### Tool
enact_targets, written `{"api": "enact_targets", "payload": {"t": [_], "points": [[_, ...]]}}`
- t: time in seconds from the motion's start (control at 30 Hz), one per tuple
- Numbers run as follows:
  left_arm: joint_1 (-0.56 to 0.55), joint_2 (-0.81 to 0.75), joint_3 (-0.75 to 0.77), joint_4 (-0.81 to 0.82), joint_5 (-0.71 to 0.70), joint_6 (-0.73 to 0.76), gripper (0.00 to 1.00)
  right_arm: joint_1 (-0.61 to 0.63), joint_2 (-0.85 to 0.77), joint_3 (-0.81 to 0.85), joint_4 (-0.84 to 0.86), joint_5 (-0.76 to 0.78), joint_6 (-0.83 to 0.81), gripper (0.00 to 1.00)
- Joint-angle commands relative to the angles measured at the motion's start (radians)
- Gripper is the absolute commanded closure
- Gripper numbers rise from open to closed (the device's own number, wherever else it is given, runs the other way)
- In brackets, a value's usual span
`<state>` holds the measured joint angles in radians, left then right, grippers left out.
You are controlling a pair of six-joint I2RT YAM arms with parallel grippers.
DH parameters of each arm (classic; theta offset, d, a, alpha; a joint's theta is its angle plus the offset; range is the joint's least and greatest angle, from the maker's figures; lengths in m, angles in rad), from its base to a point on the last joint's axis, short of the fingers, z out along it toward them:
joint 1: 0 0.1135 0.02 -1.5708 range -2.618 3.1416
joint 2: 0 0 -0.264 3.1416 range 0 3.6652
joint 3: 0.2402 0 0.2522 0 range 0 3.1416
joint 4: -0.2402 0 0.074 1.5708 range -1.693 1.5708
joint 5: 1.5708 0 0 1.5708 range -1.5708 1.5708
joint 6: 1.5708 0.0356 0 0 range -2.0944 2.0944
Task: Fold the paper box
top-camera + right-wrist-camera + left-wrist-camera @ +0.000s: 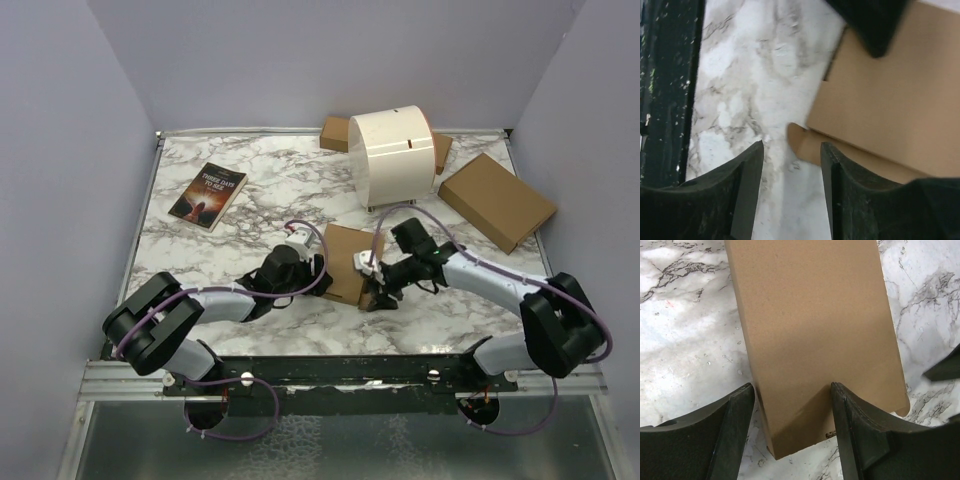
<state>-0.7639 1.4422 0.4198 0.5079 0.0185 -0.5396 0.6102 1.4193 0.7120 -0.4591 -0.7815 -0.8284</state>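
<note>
One paper box [345, 260], one book [208, 195], one larger cardboard box [497, 200]

Left claw [792, 390] and right claw [791, 147] (both agape)

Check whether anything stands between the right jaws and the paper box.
Nothing visible does. In the right wrist view only bare marble tabletop lies between the open right jaws and the paper box, whose rounded tab sits just ahead of them. The left jaws are at its opposite edge, out of the way.
</note>
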Motion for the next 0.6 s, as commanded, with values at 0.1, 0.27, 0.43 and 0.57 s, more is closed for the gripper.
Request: {"api": "enact_targets", "payload": {"t": [0.1, 0.27, 0.43, 0.57], "points": [[0.015, -0.051, 0.042, -0.091, -0.003, 0.073, 0.32, -0.310, -0.132, 0.033, 0.096, -0.133, 0.171, 0.47], [0.018, -0.210, 0.043, -0.201, -0.131, 0.044, 0.34, -0.343, -0.147, 0.005, 0.380, 0.055, 0.237, 0.72], [0.018, -0.392, -0.010, -0.345, -0.154, -0.027, 0.78, -0.340, -0.001, 0.092, 0.371, 0.135, 0.009, 0.99], [0.014, -0.466, -0.096, -0.366, -0.039, -0.123, 0.97, -0.336, 0.116, 0.150, 0.385, 0.178, -0.082, 0.99]]}}
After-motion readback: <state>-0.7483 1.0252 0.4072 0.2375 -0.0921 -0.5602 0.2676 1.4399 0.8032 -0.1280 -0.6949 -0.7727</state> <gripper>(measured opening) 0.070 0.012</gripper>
